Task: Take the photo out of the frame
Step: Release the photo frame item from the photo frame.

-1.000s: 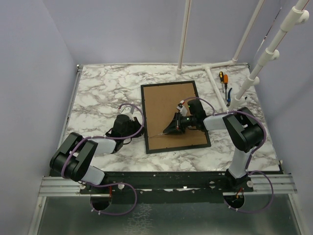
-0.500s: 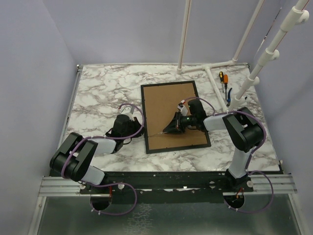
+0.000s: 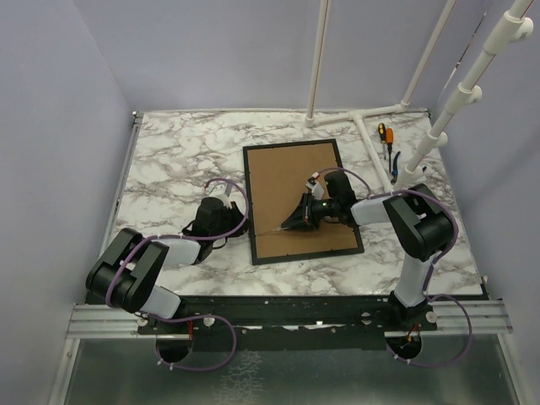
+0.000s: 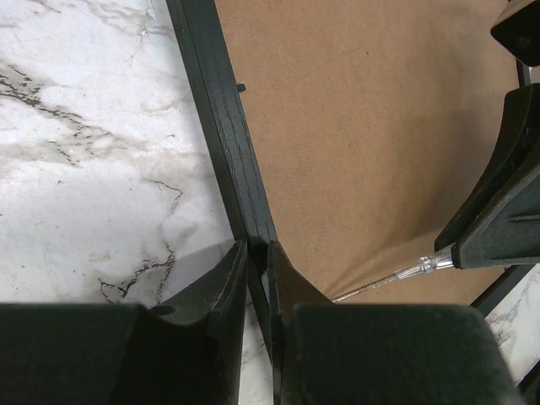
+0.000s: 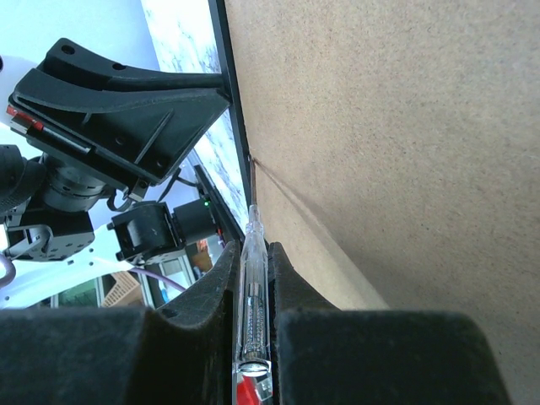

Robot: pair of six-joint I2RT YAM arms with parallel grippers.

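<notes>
Frame (image 3: 287, 181): back up.
Left end effector (image 4: 257, 257): clamped on its left border.
Right end effector (image 5: 251, 261): grips screwdriver (image 5: 251, 312), tip at that border.

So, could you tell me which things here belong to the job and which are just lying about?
Job: frame; clear screwdriver, in right gripper; left gripper, clamping the frame's edge.
Lying about: orange screwdriver; blue-handled tool; white pipe stand.

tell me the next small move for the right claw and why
Probably nudge the clear-handled screwdriver in the right claw tip-first into the seam between the brown fibreboard backing and the thin black frame border, then lever. The tip points at that edge, the board lies in the frame, and the left claw pinches the border to steady it.
</notes>
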